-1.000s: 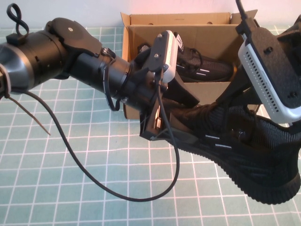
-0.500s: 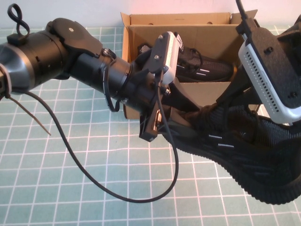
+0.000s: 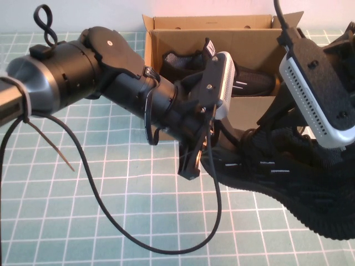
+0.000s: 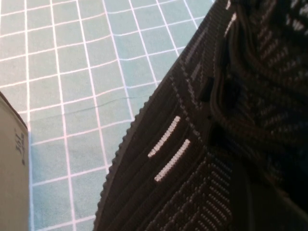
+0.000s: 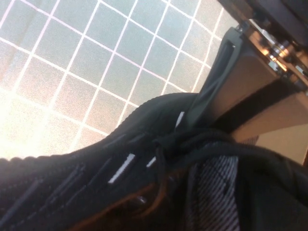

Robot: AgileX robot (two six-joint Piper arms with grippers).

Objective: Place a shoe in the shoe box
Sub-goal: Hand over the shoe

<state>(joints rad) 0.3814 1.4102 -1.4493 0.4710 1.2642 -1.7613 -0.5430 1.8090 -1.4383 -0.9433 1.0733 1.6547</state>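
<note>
Nearest, the black knit sneaker (image 3: 299, 188) is held in the air above the green gridded table (image 3: 83, 221), sole toward the camera, just in front of the shoe box. The left tool (image 3: 213, 155), reaching in low from the left on an outstretched arm, is clamped on the sneaker's toe end. The right tool (image 3: 288, 147) angles down from the right, fingers together among the laces. Behind, the cardboard shoe box (image 3: 166, 33) holds a second sneaker (image 3: 244, 83).

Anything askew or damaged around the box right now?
Nothing damaged. The black knit sneaker sits tilted off the green mat, outside the brown cardboard box, held between left gripper and right gripper. A second sneaker lies inside.
</note>
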